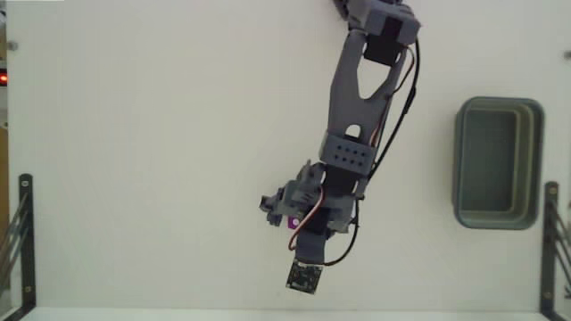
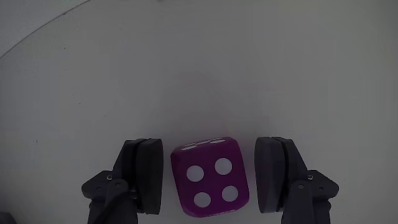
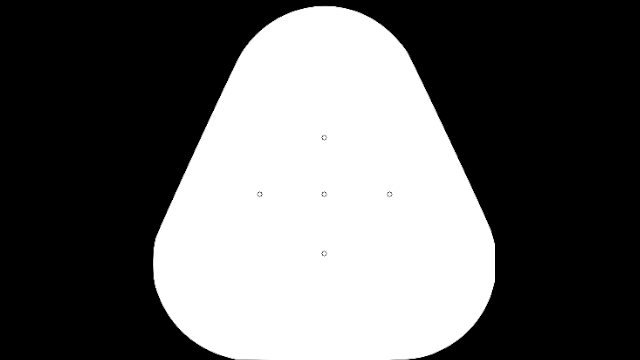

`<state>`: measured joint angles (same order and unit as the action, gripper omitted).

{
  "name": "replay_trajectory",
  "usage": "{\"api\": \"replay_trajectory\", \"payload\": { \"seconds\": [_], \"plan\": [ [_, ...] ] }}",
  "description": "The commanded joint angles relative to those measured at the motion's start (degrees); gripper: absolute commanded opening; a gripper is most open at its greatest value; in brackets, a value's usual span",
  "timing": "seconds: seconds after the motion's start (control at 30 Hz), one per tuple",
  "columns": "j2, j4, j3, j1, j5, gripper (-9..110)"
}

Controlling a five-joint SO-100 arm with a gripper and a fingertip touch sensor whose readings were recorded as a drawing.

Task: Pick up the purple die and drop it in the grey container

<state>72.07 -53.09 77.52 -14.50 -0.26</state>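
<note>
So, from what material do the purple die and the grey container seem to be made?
The purple die looks like hard, smooth plastic with a soft sheen: even magenta colour, rounded edges, flat white pips. It might also be resin; the look leaves that open. The grey container looks like moulded plastic, matte grey-green, with rounded corners and a thick, even rim.

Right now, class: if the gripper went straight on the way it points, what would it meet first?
The purple die, which already sits between the open gripper's fingers in the wrist view. Beyond it lies only bare white table, though depth is hard to judge. The grey container lies off to the side.
</note>
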Motion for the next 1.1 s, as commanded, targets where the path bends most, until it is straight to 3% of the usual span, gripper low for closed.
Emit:
{"api": "replay_trajectory", "payload": {
  "seconds": [0.0,1.07],
  "plan": [
    [2.9,1.0,-0.2,-1.3,0.3,88],
    [2.9,1.0,-0.2,-1.3,0.3,80]
  ]
}}
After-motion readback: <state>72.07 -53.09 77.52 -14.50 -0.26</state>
